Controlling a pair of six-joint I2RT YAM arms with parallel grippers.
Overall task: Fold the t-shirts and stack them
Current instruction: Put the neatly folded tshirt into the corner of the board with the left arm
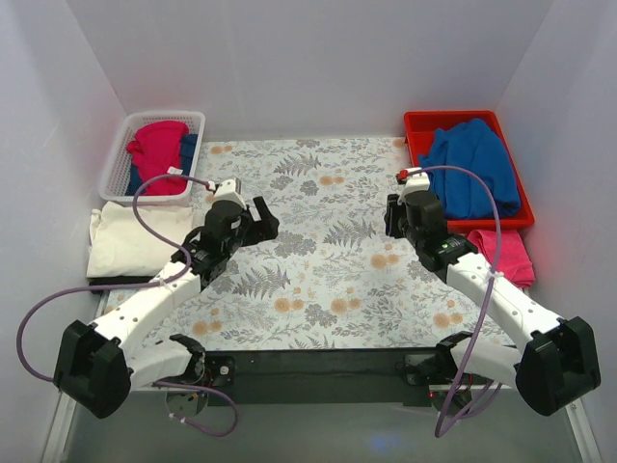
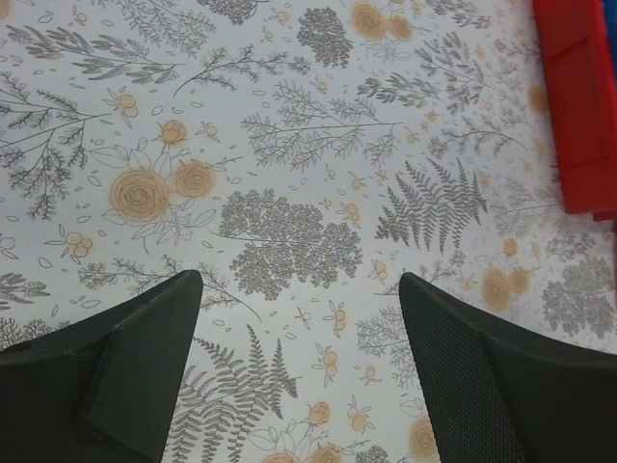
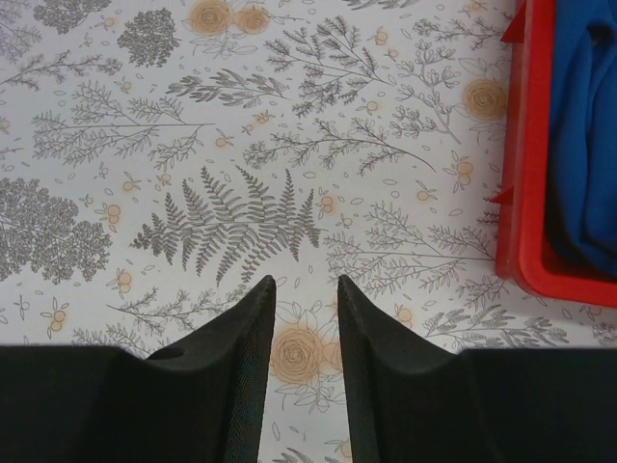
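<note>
Over the floral cloth (image 1: pixel 318 280), the left hand (image 1: pixel 258 228) was poised with fingers wide apart and the right hand (image 1: pixel 393 222) with fingers only narrowly apart, neither holding anything. A folded cream shirt (image 1: pixel 135 241) lay left of the left hand, near a basket (image 1: pixel 164 117) of pink and blue shirts. Right of the right hand sat a red tray (image 1: pixel 453 118) holding a blue shirt (image 1: pixel 472 174), with a pink shirt (image 1: pixel 511 256) beside it.
</note>
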